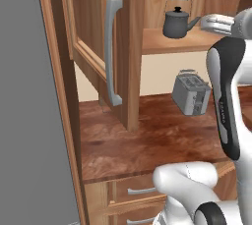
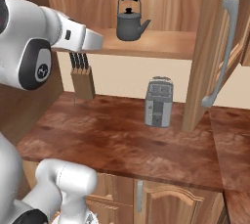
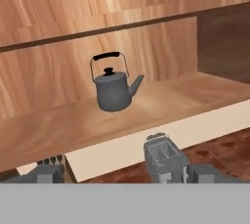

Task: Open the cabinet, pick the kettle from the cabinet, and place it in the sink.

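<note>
Wooden cabinet [image 1: 125,47] stands open; your spread, empty fingers [image 3: 49,173] must next reach the shelved kettle [image 3: 113,89].

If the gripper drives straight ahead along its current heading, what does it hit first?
Most likely the kettle, standing near the middle of the hand view on the open cabinet's shelf. Nothing stands between them, though depth is hard to judge.

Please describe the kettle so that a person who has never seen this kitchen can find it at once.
Look at the open wall cabinet of warm brown wood above the countertop. On its wooden shelf stands the kettle, alone and upright. It is small, dark grey and round, with a black arched handle and a short spout, unlike the boxy silver toaster on the countertop below.
</note>
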Controlling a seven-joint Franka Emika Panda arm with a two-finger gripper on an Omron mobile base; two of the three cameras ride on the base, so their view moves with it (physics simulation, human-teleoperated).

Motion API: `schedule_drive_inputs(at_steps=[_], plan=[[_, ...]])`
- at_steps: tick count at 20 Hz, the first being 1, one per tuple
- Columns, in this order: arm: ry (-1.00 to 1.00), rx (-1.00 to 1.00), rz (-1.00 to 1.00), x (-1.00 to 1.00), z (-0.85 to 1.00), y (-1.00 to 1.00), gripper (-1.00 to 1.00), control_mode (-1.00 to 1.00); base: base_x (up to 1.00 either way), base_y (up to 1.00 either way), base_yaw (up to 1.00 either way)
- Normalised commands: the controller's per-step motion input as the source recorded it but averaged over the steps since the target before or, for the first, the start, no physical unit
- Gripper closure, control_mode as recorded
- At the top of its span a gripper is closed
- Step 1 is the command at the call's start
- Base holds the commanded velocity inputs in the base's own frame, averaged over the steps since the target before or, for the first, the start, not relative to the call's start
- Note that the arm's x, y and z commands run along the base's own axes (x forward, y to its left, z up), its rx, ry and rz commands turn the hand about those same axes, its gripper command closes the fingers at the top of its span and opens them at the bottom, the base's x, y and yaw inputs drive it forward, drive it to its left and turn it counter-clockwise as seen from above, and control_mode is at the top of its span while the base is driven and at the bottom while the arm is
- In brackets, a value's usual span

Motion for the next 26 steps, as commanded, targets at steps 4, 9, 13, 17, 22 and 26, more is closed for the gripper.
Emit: schedule_drive_inputs(at_steps=[4,9,13,17,22,26], plan=[[0.0,-0.15,0.0,0.28,0.0,0.23,-1.0,-1.0,0.0,0.0,0.0],[0.0,-0.13,0.0,0.32,0.0,0.23,-1.0,-1.0,0.0,0.0,0.0],[0.0,-0.05,0.0,0.33,0.03,0.12,-1.0,-1.0,0.0,0.0,0.0],[0.05,0.0,0.0,0.32,0.04,0.02,-1.0,-1.0,0.0,0.0,0.0],[0.03,0.0,0.0,0.28,0.03,0.0,-1.0,-1.0,0.0,0.0,0.0],[0.01,0.0,0.0,0.33,0.05,0.02,-1.0,-1.0,0.0,0.0,0.0]])
